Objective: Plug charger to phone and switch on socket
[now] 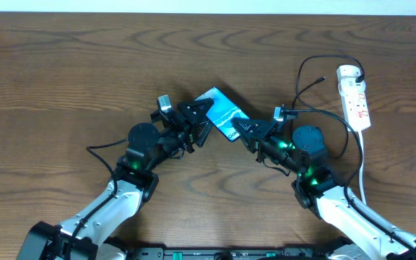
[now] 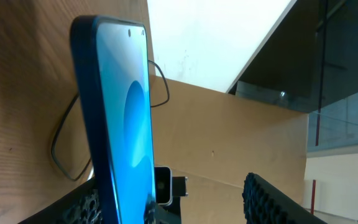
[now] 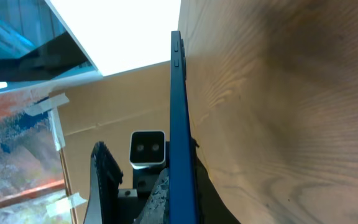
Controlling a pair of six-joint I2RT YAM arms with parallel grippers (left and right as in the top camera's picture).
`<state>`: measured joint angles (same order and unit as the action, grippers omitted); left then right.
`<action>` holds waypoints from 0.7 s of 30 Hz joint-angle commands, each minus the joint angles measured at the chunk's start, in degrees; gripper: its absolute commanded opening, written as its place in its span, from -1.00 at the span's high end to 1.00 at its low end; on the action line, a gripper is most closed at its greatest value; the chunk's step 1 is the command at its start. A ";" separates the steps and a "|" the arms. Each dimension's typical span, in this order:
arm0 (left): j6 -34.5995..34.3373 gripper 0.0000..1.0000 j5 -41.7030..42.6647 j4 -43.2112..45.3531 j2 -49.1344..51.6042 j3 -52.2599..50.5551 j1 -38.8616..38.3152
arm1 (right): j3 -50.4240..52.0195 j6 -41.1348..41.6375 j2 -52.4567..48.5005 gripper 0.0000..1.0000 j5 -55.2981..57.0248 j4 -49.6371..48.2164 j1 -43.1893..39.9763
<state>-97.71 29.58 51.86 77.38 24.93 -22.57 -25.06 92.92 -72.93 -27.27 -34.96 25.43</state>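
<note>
The phone [image 1: 221, 113], with a light blue screen and dark edge, is held up roughly flat above the table between both arms. My right gripper [image 1: 243, 128] is shut on its lower end; in the right wrist view the phone's thin side [image 3: 178, 112] runs up from between the jaws [image 3: 182, 196]. My left gripper [image 1: 202, 119] stands open around the phone [image 2: 126, 118]: one finger sits behind its back, and the other finger [image 2: 269, 199] is well apart from the screen. The charger [image 1: 316, 61], a thin black cable, loops beside the white socket [image 1: 354, 97] at the right.
The socket's white cord [image 1: 363, 166] runs down the right side toward the front edge, past my right arm. A loop of black cable [image 2: 56, 146] lies on the wood behind the phone. A brown board and a bright opening lie beyond the table.
</note>
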 commanded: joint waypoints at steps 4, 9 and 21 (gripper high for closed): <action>0.85 -0.33 -2.23 0.96 0.09 0.72 -0.68 | -0.48 0.22 0.26 0.98 -7.76 -0.17 0.55; 3.82 -0.26 -2.21 0.83 0.09 0.72 -0.68 | -0.48 0.24 0.26 0.98 -10.86 -0.15 0.55; 3.85 0.15 -2.25 0.76 0.09 0.72 -2.56 | -0.48 0.24 0.26 0.98 -10.19 -0.17 3.45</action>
<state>-95.24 28.12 51.18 77.60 24.86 -23.79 -25.15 93.10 -72.90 -32.18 -35.66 26.11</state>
